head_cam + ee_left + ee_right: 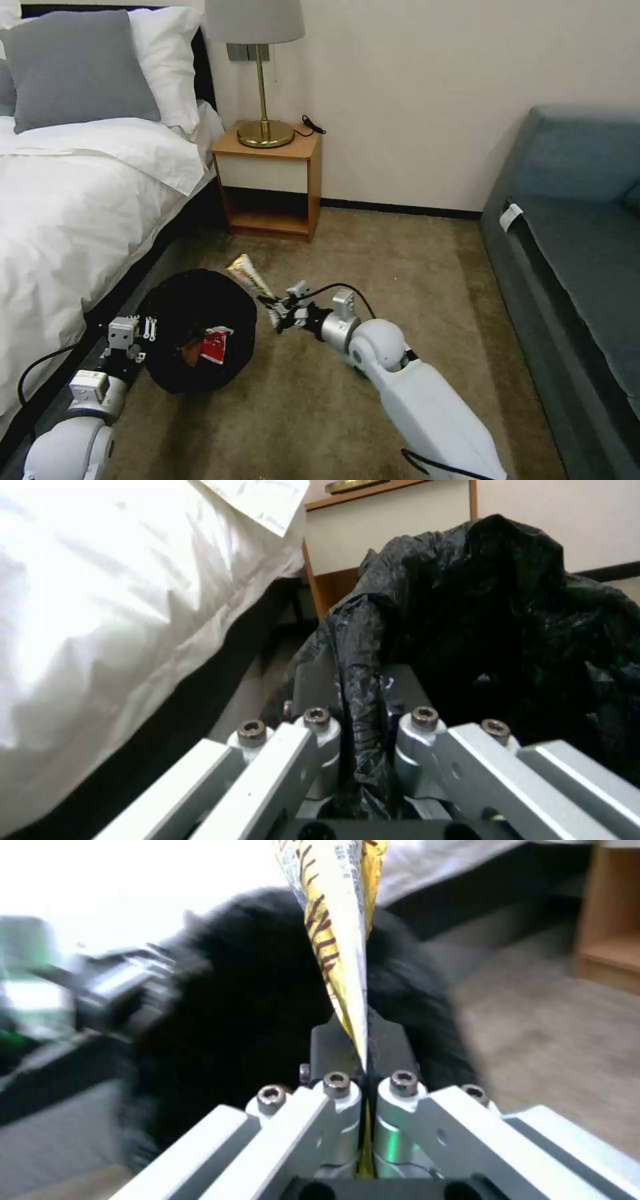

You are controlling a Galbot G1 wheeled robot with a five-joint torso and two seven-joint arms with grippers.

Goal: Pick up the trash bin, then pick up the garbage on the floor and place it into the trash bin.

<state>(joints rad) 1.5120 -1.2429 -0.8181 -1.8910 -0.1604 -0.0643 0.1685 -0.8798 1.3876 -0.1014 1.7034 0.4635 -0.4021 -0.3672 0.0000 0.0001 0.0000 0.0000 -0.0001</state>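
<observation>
The trash bin [193,327], lined with a crinkly black bag, hangs tilted above the carpet beside the bed. My left gripper [148,328] is shut on its rim; the left wrist view shows the bag [493,610] pinched between the fingers [320,730]. Red-and-white and tan garbage [215,343] lies inside the bin. My right gripper [270,303] is shut on the long yellow-black snack wrapper [248,273], just right of the bin's rim. In the right wrist view that wrapper [337,925] sticks up from the closed fingers [393,1090], with the bin [267,990] behind it.
The bed [73,200] runs along the left. A wooden nightstand [270,183] with a brass lamp [263,87] stands at the back. A blue-grey sofa [573,253] fills the right side. Beige carpet [400,267] lies open between them.
</observation>
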